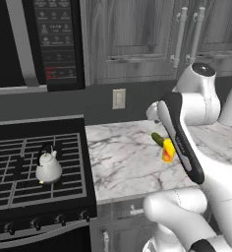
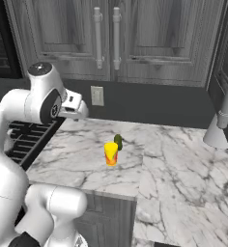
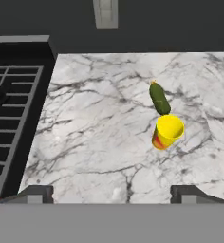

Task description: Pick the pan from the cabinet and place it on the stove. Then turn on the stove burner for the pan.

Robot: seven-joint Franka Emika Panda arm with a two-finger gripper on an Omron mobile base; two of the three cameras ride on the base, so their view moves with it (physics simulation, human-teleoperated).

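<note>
White rounded arm (image 1: 196,98), dark joints

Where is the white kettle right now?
In the left base view, the kettle sits on the stove grates, left of the marble counter.

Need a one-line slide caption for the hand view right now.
Open gripper above the marble counter, yellow cup and green cucumber ahead, stove at left.

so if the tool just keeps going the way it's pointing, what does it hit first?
Most likely the bare white marble countertop, left of the yellow cup and dark green cucumber. The open tool has nothing nearer ahead, though depth is unclear.
</note>
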